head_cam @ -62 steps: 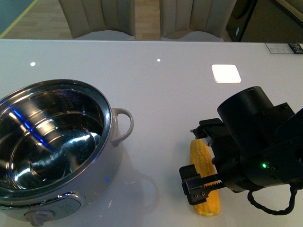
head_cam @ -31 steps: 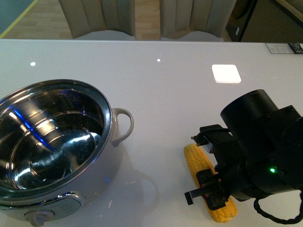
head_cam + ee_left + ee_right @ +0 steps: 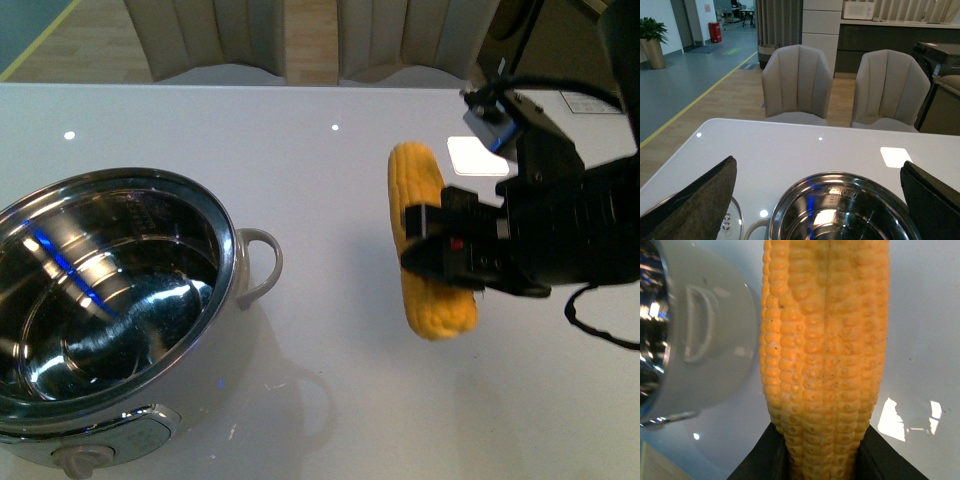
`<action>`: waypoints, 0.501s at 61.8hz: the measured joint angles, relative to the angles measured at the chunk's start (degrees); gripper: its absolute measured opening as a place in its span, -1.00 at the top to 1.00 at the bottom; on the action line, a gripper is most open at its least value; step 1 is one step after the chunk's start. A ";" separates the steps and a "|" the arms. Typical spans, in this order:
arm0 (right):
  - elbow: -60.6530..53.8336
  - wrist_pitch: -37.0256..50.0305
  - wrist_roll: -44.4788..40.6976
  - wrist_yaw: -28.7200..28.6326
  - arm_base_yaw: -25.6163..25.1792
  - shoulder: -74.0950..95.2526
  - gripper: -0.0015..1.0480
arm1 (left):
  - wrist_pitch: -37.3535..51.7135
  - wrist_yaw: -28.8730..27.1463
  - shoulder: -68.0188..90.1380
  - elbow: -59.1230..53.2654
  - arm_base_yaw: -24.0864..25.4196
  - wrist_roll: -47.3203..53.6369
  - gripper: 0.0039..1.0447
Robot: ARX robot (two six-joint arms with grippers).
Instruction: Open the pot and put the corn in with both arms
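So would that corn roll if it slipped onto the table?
Probably: the corn is round and tapered, so it would likely curve away on the glossy table. It looks stiff, not sagging from the end effector.

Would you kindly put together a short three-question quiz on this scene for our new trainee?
1. True or false: the corn is inside the pot.
2. The left pincer is: A open, B shut on the corn, C shut on the pot's rim.
3. Which pincer grips the corn?
Key: 1 false; 2 A; 3 the right pincer.
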 joint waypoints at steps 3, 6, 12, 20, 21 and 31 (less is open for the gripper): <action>1.25 0.00 2.01 -0.79 0.09 -0.76 0.58 | 0.00 0.00 0.00 0.00 0.00 0.00 -0.87; 2.49 0.00 3.76 -1.16 0.35 -1.42 0.58 | 0.00 0.00 0.00 0.00 0.00 0.00 -0.87; 4.68 0.00 6.75 -1.55 1.57 -2.49 0.59 | 0.00 0.00 0.00 0.00 0.00 0.00 -0.87; 7.43 0.00 9.73 -1.75 4.20 -2.69 0.61 | 0.00 0.00 0.00 0.00 0.00 0.00 -0.87; 7.61 0.00 9.81 -1.75 4.39 -2.69 0.61 | 0.00 0.00 0.00 0.00 0.00 0.00 -0.87; 11.15 -0.07 12.66 -1.03 7.19 -1.42 0.61 | 0.00 0.00 0.00 0.00 0.00 0.00 -0.87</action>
